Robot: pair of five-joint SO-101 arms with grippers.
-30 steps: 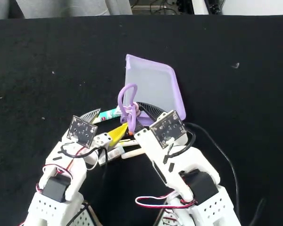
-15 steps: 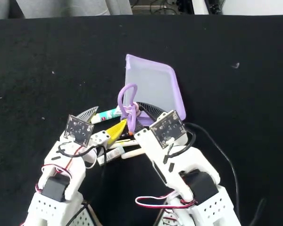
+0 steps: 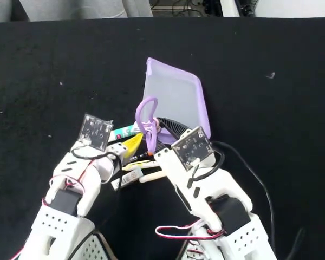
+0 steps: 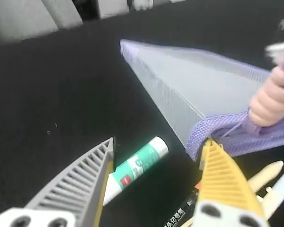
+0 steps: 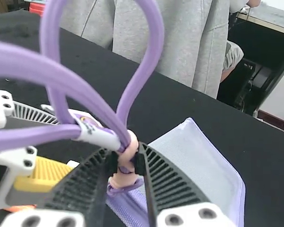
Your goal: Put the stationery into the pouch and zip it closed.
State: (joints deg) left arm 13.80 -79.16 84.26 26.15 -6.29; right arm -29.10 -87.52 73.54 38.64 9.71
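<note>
While the lilac mesh zip pouch (image 3: 176, 100) is held with its near end up off the black table (image 3: 271, 54), the stationery sits outside, just beside its near end: a green-and-white glue stick (image 4: 137, 165), a black marker (image 4: 182, 212) and a cream wooden stick (image 4: 267, 174). The right wrist view shows the right gripper (image 5: 127, 161) clamped on the pink charm (image 4: 270, 100) under the pouch's glossy purple cord loop (image 5: 28, 59). The left gripper (image 4: 156, 175) hangs by that end, ribbed fingers spread, gripping nothing.
</note>
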